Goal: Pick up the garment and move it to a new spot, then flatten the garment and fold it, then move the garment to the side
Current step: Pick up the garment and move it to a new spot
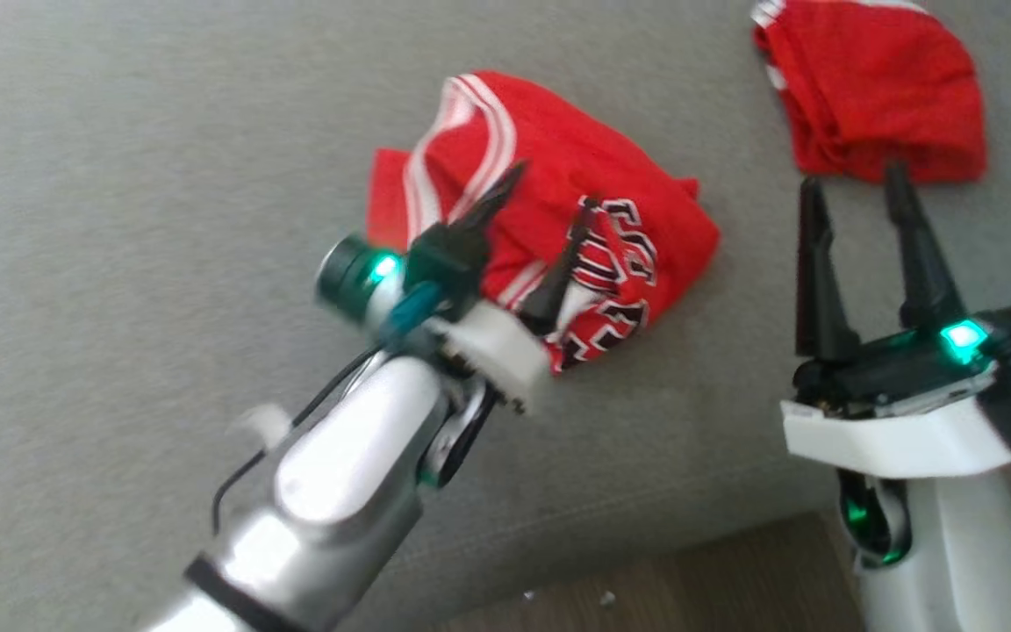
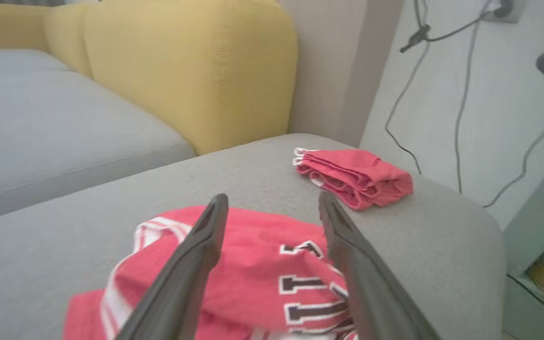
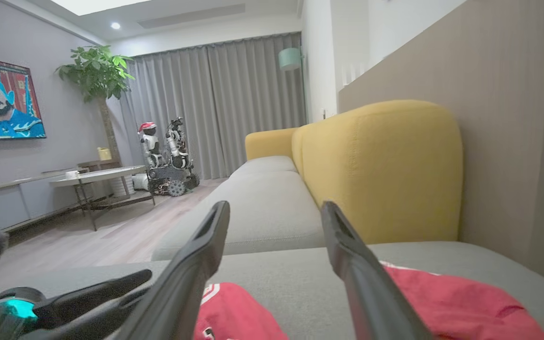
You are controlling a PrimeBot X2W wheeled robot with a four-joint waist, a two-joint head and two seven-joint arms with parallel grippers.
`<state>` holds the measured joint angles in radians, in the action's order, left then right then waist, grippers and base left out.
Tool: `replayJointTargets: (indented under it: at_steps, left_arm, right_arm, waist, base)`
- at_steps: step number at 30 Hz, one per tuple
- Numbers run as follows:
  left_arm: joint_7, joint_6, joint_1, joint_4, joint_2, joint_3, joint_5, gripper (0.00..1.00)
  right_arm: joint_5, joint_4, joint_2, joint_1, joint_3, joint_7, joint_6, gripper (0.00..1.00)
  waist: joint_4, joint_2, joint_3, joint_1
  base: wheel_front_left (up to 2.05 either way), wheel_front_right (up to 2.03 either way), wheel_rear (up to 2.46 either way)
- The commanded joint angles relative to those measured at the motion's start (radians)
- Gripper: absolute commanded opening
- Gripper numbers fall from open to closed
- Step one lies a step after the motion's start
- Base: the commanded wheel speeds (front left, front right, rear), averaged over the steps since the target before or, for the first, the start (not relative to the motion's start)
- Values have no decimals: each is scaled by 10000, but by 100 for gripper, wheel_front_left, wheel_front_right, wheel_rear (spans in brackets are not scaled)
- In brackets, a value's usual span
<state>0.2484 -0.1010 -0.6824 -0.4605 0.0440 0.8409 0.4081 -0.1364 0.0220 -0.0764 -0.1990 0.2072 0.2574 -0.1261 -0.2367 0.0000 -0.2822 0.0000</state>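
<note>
Grippers: left gripper [image 1: 554, 186] spread wide, empty, over crumpled red garment [image 1: 549, 132]; right gripper [image 1: 854, 175] likewise spread, empty | Garment: bunched on grey cushion [image 1: 119, 175], lettering up | Step: likely flattening; take 2 opposite edges, pull outward evenly | Far: 2nd red garment [image 1: 874, 88], folded, well apart

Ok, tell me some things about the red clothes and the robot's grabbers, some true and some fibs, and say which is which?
1. The left gripper is open over the lettered jersey. True.
2. The right gripper is holding the folded red garment. False: it is open, with nothing between its fingers.
3. Both red garments lie on the grey cushion. True.
4. The lettered jersey is spread out flat and smooth. False: it is crumpled in a heap.
5. The sofa's backrest is blue. False: it is yellow.
</note>
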Motion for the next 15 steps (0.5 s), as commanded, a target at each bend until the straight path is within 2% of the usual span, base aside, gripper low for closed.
replayJointTargets:
  at_steps: [1, 5, 8, 10, 13, 15]
  left_arm:
    - [111, -247, 355, 492, 193, -600, 62, 100]
    - [128, -795, 1773, 1725, 614, -1758, -81, 100]
    - [130, -1277, 3006, 2585, 882, -2647, -668, 100]
    - [131, -1524, 3854, 3054, 857, -3225, -946, 100]
    - [132, -1630, 5029, 3602, 644, -4093, -1078, 100]
    - [132, -1526, 5991, 4170, 500, -4716, -1488, 100]
  right_arm:
    - [-49, 122, -54, 173, 281, 44, -46, 100]
    - [-113, -301, -111, 342, 290, 44, -46, 100]
    - [93, -531, -205, 486, 296, 44, -46, 100]
    - [197, -665, -204, 711, 231, 44, -46, 100]
    - [356, -826, -249, 1119, 215, 44, -46, 100]
    - [535, -1001, -283, 1569, 238, 44, -46, 100]
  waist:
    - [674, 0, 624, 0]
    - [1255, 0, 1131, 0]
    - [1636, 0, 1561, 0]
    - [1872, 0, 1858, 0]
    - [2162, 0, 2290, 0]
    - [2367, 0, 2675, 0]
  base:
    - [0, 0, 0]
    - [0, 0, 0]
    - [0, 0, 0]
    - [0, 0, 0]
    - [0, 0, 0]
    - [0, 0, 0]
